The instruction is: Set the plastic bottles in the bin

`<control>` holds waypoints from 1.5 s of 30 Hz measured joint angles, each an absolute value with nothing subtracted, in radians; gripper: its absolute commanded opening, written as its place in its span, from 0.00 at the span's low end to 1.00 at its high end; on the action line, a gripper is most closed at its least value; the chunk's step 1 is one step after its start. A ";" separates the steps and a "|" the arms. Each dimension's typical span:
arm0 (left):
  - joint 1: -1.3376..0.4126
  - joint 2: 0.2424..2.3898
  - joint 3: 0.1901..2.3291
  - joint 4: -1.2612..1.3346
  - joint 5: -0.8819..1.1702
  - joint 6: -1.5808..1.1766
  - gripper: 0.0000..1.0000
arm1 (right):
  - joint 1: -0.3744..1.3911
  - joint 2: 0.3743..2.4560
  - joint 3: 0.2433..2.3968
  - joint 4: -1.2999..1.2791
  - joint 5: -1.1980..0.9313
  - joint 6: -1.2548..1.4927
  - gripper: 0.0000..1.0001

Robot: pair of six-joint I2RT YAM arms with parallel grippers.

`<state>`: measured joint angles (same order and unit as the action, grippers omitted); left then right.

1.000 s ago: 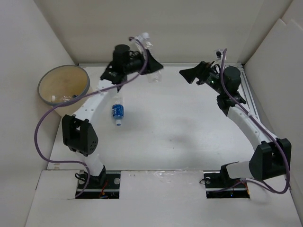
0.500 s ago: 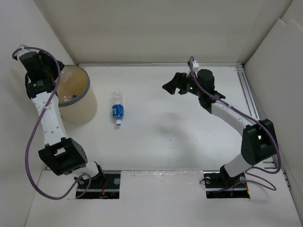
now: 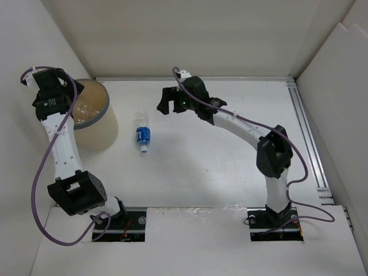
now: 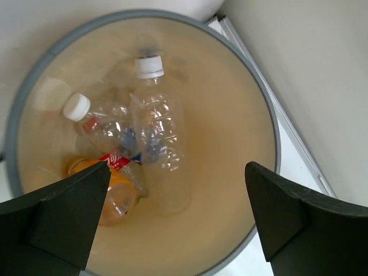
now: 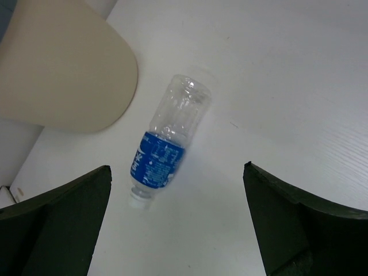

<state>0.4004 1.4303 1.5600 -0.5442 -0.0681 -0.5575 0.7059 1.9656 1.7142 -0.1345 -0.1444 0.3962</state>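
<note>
Bottle, clear with blue label, lies sideways; left tool and right tool gape empty.

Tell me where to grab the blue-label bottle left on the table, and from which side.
Take the blue-label bottle around its labelled middle, straight down from above. It lies flat on the table, apart from the bin, both long sides free. Set the fingers of the open right gripper across its long axis.

Bottle lying apart from bin, open table on its other sides
</note>
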 measured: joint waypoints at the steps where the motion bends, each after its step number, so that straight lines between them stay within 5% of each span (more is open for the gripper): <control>1: 0.395 1.427 1.579 -0.561 -0.087 -0.554 1.00 | 0.722 2.007 1.771 -0.155 -0.126 0.402 1.00; 10: 0.356 1.194 1.546 -0.572 -0.059 -0.531 1.00 | 0.826 2.434 2.309 -0.383 -0.006 0.471 1.00; 25: 0.355 1.114 1.362 -0.523 0.168 -0.489 1.00 | 0.841 2.694 2.491 -0.451 0.012 0.546 0.92; 29: 0.355 1.107 1.347 -0.507 0.203 -0.487 1.00 | 0.842 2.694 2.491 -0.464 0.022 0.567 0.70; 31: 0.355 1.100 1.331 -0.490 0.234 -0.487 1.00 | 0.842 2.694 2.490 -0.463 0.018 0.584 0.31; 34: 0.354 1.087 1.280 -0.453 0.303 -0.485 1.00 | 0.836 2.689 2.477 -0.453 0.010 0.601 0.00; 45: -0.133 1.176 1.216 -0.310 0.395 -0.473 1.00 | 0.611 2.145 1.756 -0.325 -0.051 0.573 0.00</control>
